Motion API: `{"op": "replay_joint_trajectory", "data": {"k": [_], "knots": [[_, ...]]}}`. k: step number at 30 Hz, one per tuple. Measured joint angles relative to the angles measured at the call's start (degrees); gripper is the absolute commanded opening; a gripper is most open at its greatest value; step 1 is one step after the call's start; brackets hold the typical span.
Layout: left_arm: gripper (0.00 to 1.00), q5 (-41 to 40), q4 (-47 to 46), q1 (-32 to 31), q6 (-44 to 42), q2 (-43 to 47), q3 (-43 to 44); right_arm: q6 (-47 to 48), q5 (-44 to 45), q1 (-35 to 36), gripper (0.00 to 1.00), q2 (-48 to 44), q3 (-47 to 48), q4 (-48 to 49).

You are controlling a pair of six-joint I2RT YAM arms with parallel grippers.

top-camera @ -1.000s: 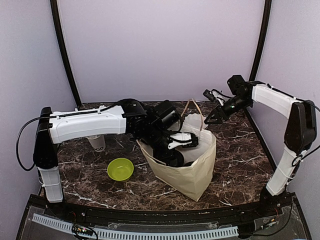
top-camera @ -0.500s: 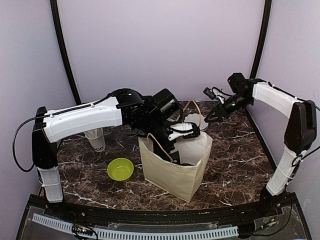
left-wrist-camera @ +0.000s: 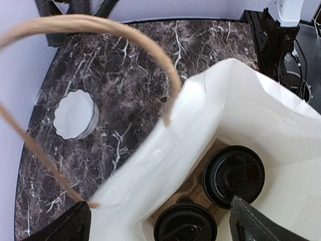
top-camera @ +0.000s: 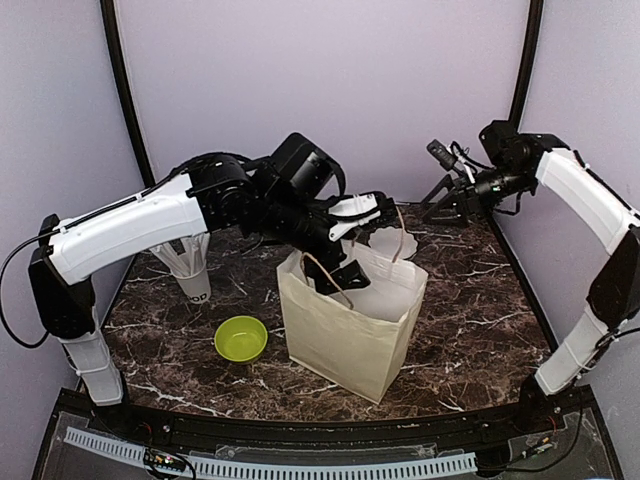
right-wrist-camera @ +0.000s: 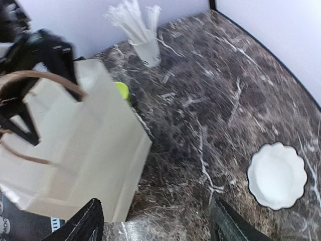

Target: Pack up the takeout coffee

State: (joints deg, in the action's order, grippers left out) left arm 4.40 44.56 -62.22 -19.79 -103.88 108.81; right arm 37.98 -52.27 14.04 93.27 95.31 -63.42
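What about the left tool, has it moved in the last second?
Yes. The left tool rose up from the bag, farther from the green bowl.

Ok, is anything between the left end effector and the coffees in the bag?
Nothing visible. Below the left end effector, both black lids show uncovered in the open bag; its handle loops sideways over the table, not across them.

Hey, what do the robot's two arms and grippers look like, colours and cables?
Both are alike: the left arm and right arm have white shells, black joints and black cables looping outside. The left gripper and right gripper are mostly black.
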Motion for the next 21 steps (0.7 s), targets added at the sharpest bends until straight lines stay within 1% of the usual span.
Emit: {"op": "replay_joint_trajectory", "data": {"k": [3,6,9,13,16,18,19,21], "knots": [[0.99,-0.61,-2.12,0.46,-0.09,1.97,0.00,5.18,-6.67,0.20,0.75,-6.12,0.13,-5.11],[0.98,-1.33,-3.48,0.96,-0.07,2.89,0.00,6.84,-9.35,2.34,0.75,-8.98,0.48,-7.39],[0.98,-2.19,-4.28,1.09,0.02,2.86,-0.02,6.71,-8.33,8.00,0.76,-8.70,0.13,-7.30],[0.98,-3.37,-5.33,1.36,0.39,2.86,-0.24,4.98,-4.22,15.47,0.75,-7.80,-1.11,-6.49],[0.99,-4.44,-5.62,1.36,0.76,2.86,-0.57,0.61,0.07,19.39,0.63,-7.78,-2.01,-3.39],[0.99,-4.96,-5.44,1.36,1.01,2.93,-0.70,-2.32,2.80,20.15,0.54,-7.78,-2.27,-0.83],[0.99,-5.27,-5.51,1.36,1.05,3.15,-1.03,-4.66,4.76,20.20,0.46,-7.69,-2.27,0.61],[0.99,-6.49,-5.60,1.44,1.18,3.82,-1.86,-7.06,7.41,20.20,0.20,-7.30,-2.25,2.93]]}}
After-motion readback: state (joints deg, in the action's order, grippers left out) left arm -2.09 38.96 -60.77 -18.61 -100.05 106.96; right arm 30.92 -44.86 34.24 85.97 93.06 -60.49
